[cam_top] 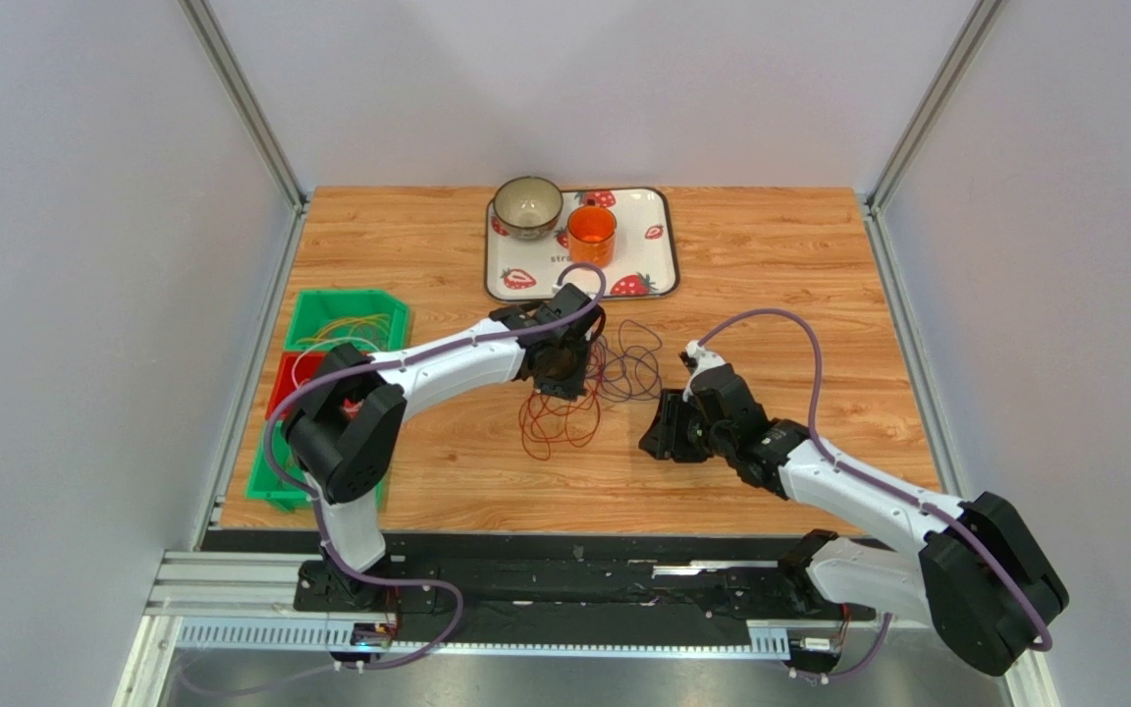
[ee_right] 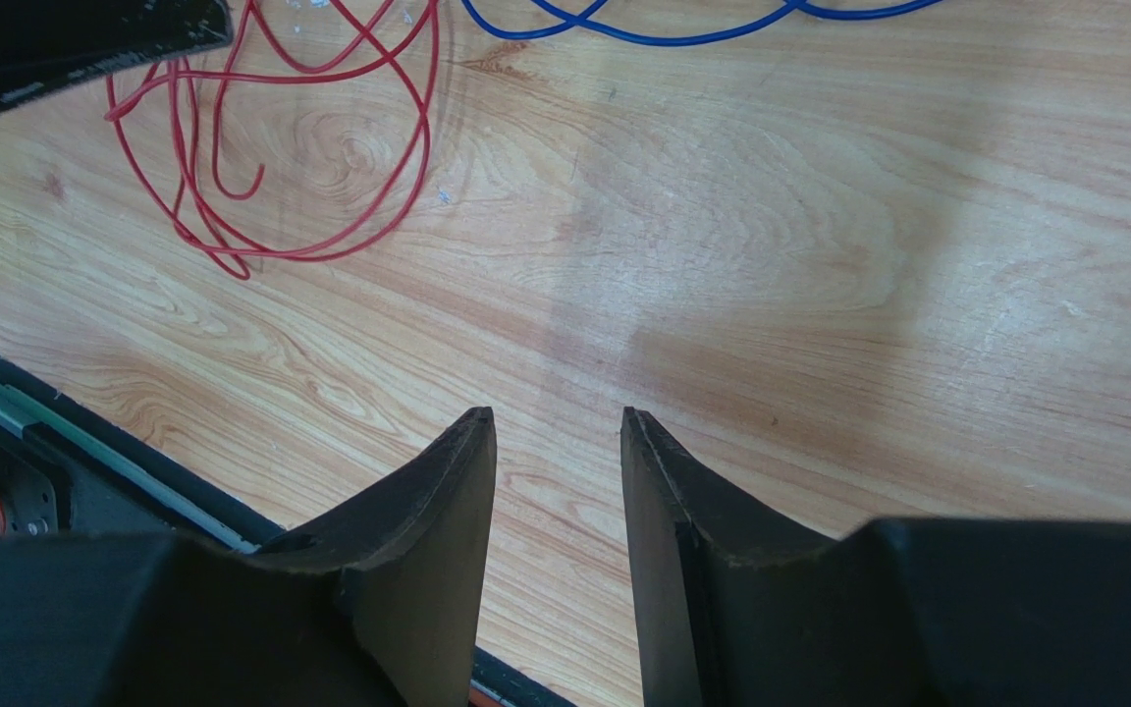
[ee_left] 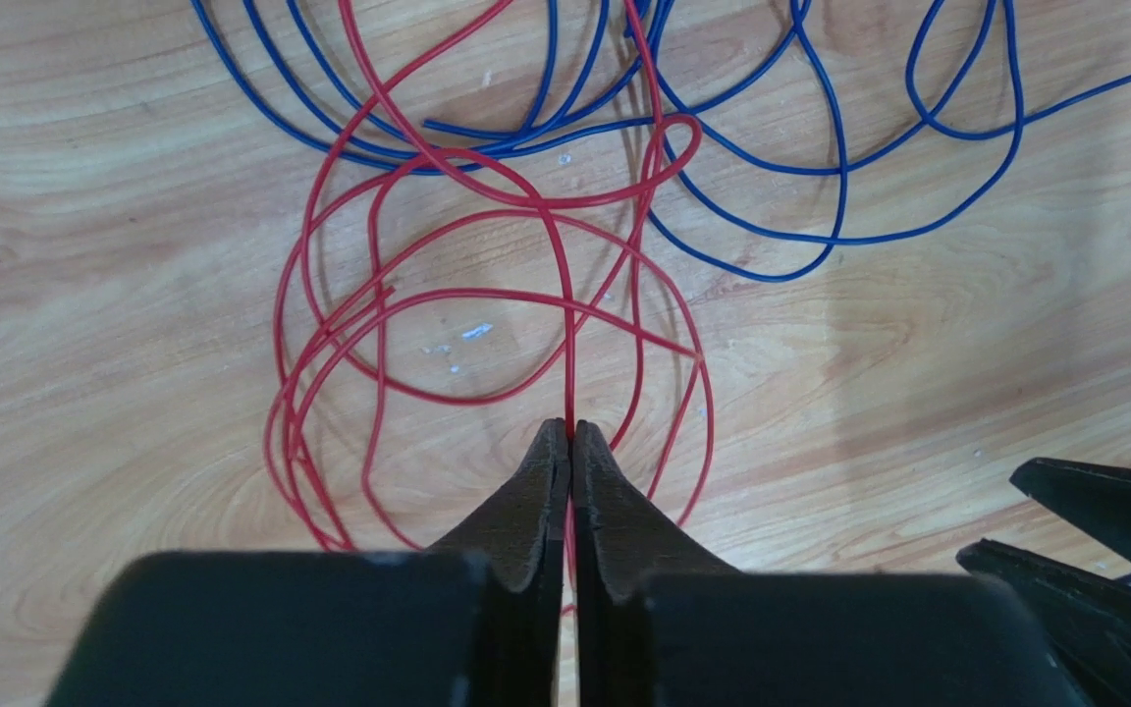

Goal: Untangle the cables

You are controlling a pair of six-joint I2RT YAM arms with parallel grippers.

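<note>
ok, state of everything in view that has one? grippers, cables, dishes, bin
left gripper: shut on a strand of the red cable
right gripper: open, empty, above bare table
red cable: loose loops on table, crossing the blue cable
blue cable: loose loops, ungripped
bowl: upright on tray
orange cup: upright on tray
green bin: holds yellow cables

Left wrist view: red cable (ee_left: 567, 354) runs in btwn left pincer (ee_left: 572, 435) tips, rest hidden inside. Ahead of that pincer, blue cable (ee_left: 771, 277) loops cut off at top edge. To its right, right pincer (ee_left: 991, 513) mostly cut off by frame edge.
</note>
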